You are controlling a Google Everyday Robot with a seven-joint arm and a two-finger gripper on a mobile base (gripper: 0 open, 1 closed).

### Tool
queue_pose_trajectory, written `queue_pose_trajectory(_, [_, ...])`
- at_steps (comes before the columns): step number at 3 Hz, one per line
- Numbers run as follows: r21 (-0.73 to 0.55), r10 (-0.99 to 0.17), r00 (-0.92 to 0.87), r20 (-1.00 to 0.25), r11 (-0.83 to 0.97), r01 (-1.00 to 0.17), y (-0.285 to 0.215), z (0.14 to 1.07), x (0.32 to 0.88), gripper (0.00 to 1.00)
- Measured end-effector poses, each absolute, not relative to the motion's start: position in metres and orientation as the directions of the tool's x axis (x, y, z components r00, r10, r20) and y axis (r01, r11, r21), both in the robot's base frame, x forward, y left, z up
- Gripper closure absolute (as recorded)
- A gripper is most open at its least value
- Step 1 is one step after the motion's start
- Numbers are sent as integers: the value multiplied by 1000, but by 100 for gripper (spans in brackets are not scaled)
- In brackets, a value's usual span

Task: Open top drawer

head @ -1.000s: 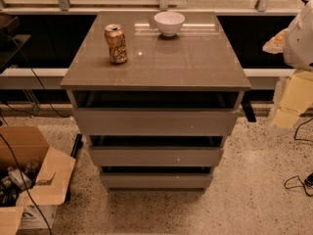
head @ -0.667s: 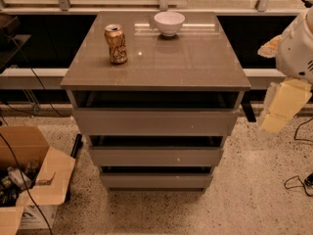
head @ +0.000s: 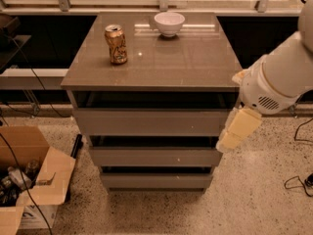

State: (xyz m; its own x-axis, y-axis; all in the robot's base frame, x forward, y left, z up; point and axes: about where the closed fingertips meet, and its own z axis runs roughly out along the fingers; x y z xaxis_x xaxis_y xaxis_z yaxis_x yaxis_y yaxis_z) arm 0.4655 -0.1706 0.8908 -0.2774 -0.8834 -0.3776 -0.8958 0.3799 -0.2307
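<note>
At right of frame, the cream end effector (head: 238, 129) overlaps the top drawer (head: 146, 122) front's right end; it is fully open.

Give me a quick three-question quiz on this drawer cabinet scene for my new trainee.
1. True or false: the can lies on its side.
2. The gripper is: A over the bowl; B by the right end of the top drawer; C touching the can.
3. Which stands nearer the back edge of the cabinet top, can or bowl?
Key: 1 false, it stands upright. 2 B. 3 bowl.
</note>
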Motion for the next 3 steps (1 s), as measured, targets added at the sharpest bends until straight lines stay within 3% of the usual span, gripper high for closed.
queue_pose_trajectory(3, [-183, -867, -318, -384, 410, -894, -156, 844, 478, 0])
